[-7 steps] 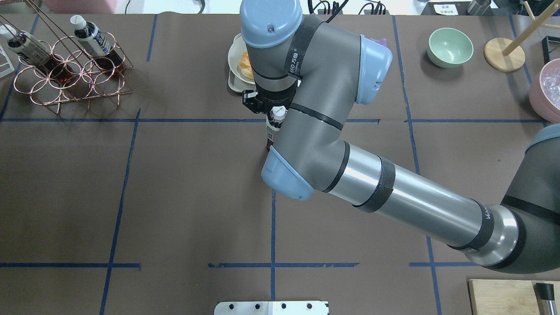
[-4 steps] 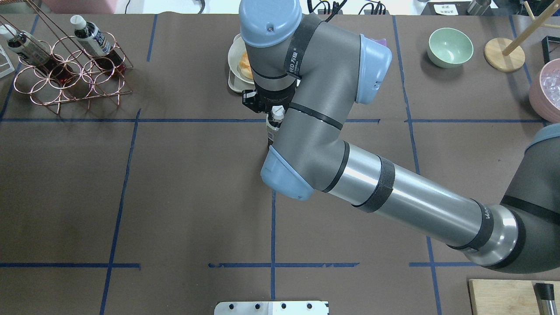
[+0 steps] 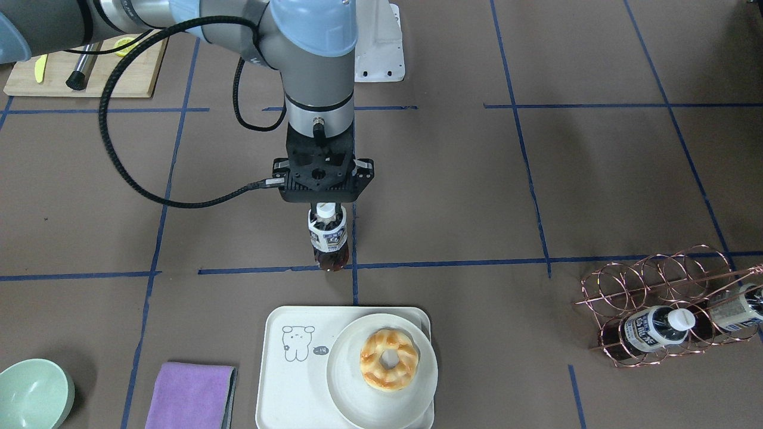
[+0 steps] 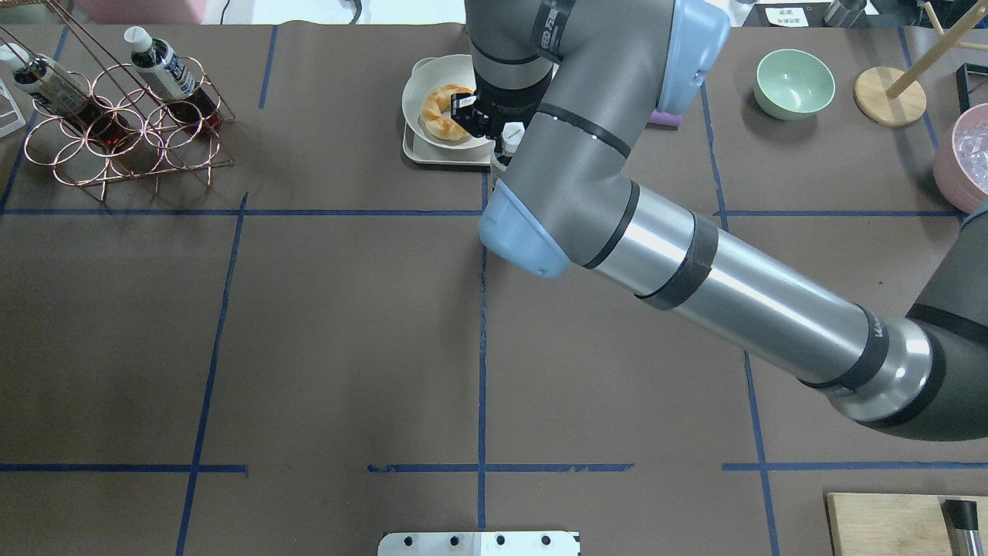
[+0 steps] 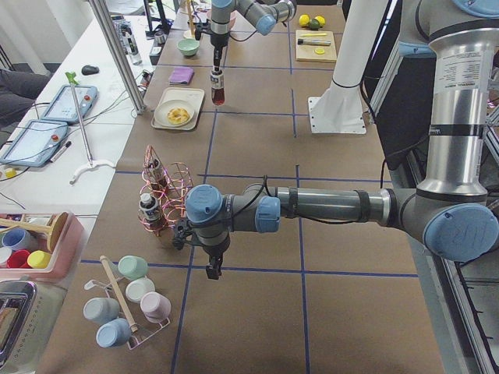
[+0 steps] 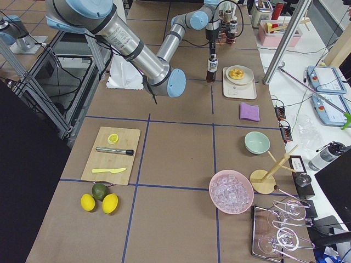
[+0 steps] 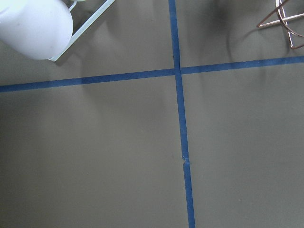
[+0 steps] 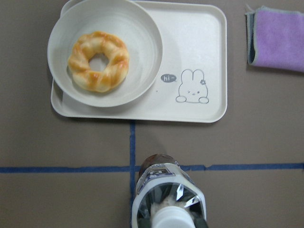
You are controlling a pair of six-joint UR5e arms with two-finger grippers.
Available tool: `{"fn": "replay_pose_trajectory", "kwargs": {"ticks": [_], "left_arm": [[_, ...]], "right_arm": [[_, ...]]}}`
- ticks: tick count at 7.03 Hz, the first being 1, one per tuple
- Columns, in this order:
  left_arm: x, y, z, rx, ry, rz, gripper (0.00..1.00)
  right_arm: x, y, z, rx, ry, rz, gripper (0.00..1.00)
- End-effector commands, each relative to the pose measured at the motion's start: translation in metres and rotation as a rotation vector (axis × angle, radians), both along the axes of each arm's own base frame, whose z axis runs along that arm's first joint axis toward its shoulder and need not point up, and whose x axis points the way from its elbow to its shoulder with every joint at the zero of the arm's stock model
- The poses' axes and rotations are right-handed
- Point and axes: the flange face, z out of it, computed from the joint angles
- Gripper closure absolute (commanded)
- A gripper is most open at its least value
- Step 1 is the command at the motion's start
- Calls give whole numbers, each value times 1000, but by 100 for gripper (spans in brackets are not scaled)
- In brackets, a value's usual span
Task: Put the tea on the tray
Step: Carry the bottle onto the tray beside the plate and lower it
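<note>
My right gripper (image 3: 326, 208) is shut on the neck of the tea (image 3: 328, 239), a small bottle of dark liquid with a white cap. The bottle hangs upright above the table, just short of the tray's near rim. The off-white tray (image 3: 286, 387) with the cartoon rabbit lies beyond it. In the right wrist view the tea (image 8: 166, 192) is below the tray (image 8: 199, 47). In the overhead view the cap (image 4: 511, 139) shows beside the tray (image 4: 432, 157). My left gripper (image 5: 210, 270) shows only in the exterior left view; I cannot tell if it is open.
A round white plate (image 3: 349, 387) with a doughnut (image 3: 389, 359) fills the tray's half toward my left. A purple cloth (image 3: 191, 393) and a green bowl (image 3: 30, 390) lie on the tray's other side. A copper rack (image 3: 661, 292) holds two similar bottles. A cutting board (image 3: 89, 71) lies near my base.
My right arm has carried the tea away from my base and a little to my right, toward the tray. The doughnut, partly hidden before, now shows more fully in the overhead view.
</note>
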Motion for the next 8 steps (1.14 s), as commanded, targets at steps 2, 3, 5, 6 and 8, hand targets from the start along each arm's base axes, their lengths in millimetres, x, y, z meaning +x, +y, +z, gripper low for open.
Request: {"fn": "replay_pose_trajectory", "kwargs": {"ticks": [2,3,5,6,8], "left_arm": [[0,-1,-4,7,0,-1,0],[0,-2,-5,10,0,-1,0],[0,-5,-7,14,0,-1,0],[0,-6,-8,16,0,-1,0],[0,-6,-7,14,0,-1,0]], "right_arm": [[33,-125,30,-48,-42,3,100],[35,-142,36,-51,-27,2,100],[40,-151,46,-50,-9,-12,100],[38,-153,51,-55,-1,-14,100],[33,-151,55,-63,3,-20,99]]}}
